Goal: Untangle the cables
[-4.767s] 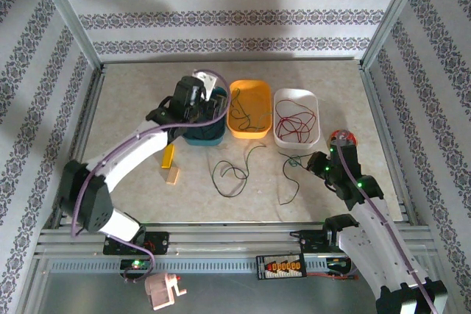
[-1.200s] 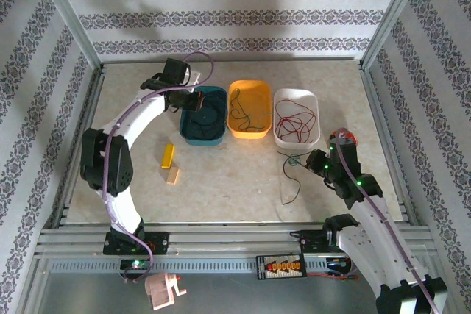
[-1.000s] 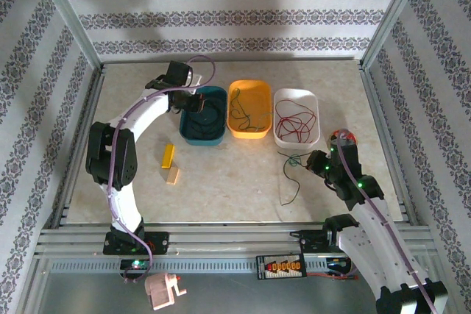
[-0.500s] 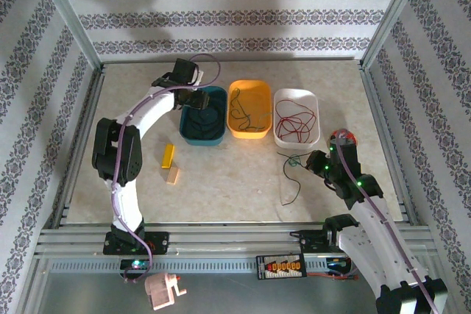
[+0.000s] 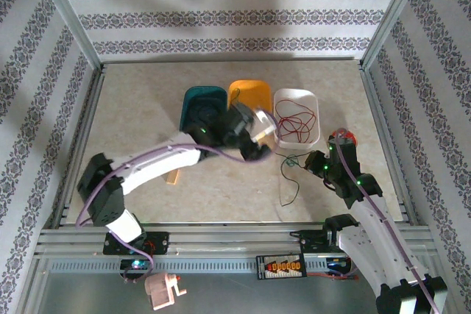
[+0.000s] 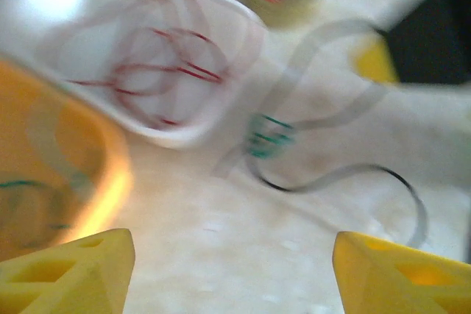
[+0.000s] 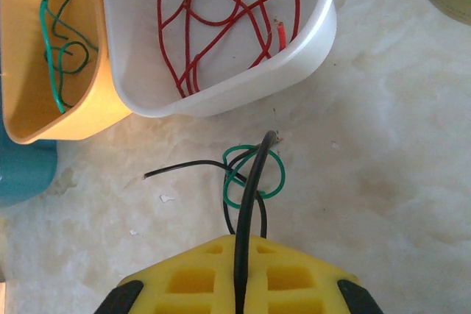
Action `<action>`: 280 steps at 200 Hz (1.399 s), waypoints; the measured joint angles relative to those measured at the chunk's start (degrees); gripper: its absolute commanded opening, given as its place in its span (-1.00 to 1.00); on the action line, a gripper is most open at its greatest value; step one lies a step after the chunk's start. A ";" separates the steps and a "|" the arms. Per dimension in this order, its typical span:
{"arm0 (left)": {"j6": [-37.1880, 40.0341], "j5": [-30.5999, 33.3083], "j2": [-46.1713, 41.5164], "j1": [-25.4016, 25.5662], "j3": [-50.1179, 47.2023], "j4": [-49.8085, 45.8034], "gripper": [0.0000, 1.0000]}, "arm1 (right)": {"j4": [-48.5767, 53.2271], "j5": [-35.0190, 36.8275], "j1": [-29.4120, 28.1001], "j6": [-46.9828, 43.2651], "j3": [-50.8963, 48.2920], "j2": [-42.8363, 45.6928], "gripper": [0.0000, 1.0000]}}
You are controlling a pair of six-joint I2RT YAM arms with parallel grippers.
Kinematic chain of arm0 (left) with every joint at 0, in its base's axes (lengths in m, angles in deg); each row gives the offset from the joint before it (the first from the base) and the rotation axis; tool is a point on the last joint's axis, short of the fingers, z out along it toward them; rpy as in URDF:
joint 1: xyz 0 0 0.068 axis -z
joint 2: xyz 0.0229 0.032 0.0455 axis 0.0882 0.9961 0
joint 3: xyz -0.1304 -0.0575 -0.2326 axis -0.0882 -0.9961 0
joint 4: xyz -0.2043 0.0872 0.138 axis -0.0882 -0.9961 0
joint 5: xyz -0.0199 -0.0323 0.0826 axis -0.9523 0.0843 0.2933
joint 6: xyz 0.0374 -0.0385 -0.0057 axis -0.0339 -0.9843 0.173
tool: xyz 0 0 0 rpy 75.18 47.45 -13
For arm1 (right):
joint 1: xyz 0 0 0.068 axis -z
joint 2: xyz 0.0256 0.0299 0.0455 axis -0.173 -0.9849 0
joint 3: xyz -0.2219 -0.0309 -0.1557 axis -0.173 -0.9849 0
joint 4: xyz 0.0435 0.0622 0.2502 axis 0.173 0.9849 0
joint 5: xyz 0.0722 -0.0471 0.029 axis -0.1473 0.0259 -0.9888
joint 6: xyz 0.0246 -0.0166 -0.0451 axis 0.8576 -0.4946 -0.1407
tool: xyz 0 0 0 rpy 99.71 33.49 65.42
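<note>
A small tangle of a green cable (image 7: 254, 174) looped around a black cable (image 7: 188, 169) lies on the table in front of the white tray (image 5: 315, 119). My right gripper (image 7: 239, 244) is shut on the black cable, with one strand running up between its yellow fingers. In the top view the right gripper (image 5: 316, 163) sits just right of the tangle (image 5: 292, 159), and the black cable trails down to the table's front (image 5: 288, 196). My left gripper (image 5: 257, 143) hovers left of the tangle, open and holding nothing; its yellow fingertips (image 6: 66, 270) frame the green knot (image 6: 268, 137).
Red cables (image 7: 221, 12) lie in the white tray, a green cable (image 7: 59, 42) in the orange tray (image 5: 246, 90), and a dark one in the teal tray (image 5: 197, 104). A red coil disc (image 5: 342, 137) stands right of the white tray. A wooden block (image 5: 174, 176) lies under the left arm.
The left arm has swung from the teal tray rightward and forward to beside the tangle, and its gripper has opened. The right gripper has stayed still, shut on the black cable.
</note>
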 measured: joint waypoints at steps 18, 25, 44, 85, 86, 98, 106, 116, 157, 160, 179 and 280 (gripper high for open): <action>-0.46 -0.48 4.85 5.66 -2.78 3.13 0.53 | -0.66 0.42 0.00 2.14 0.00 -0.68 -0.97; -0.52 -0.39 6.47 7.17 -3.26 3.93 0.54 | -1.05 0.48 0.00 3.21 0.00 -0.98 -0.98; -0.57 0.09 10.08 9.92 -3.50 6.60 0.59 | -1.88 0.57 0.00 6.29 0.00 -1.60 -1.00; -1.79 2.86 13.33 11.06 -3.87 13.97 0.70 | -2.84 1.38 0.00 14.12 -0.02 -1.70 -1.00; -1.90 3.19 13.33 11.06 -4.02 14.38 0.70 | -2.84 1.38 0.00 14.16 -0.02 -1.70 -1.00; -3.43 5.14 12.83 10.93 -5.81 18.14 0.70 | -2.78 1.16 0.00 14.69 -0.02 -1.90 -1.00; -4.68 6.16 12.15 10.64 -7.56 20.41 0.70 | -2.71 0.74 0.00 14.49 0.02 -2.29 -1.00; -6.25 6.82 10.84 10.14 -10.08 22.51 0.70 | -2.43 -0.20 0.00 13.75 0.13 -2.82 -1.00; -12.48 7.54 1.49 3.39 -18.14 27.26 0.69 | -1.09 -11.08 0.00 5.05 2.97 -3.96 -1.00; -13.00 7.34 0.72 2.67 -18.56 27.56 0.68 | -1.09 -12.35 0.00 4.13 3.43 -4.02 -1.00; -15.91 5.14 -4.26 -2.08 -21.68 30.27 0.67 | -1.18 -19.10 0.00 0.55 5.99 -4.48 -1.00; -18.05 -9.31 -7.26 -6.67 -24.20 30.36 0.48 | -7.91 -37.42 0.00 -2.86 14.49 -9.07 -1.00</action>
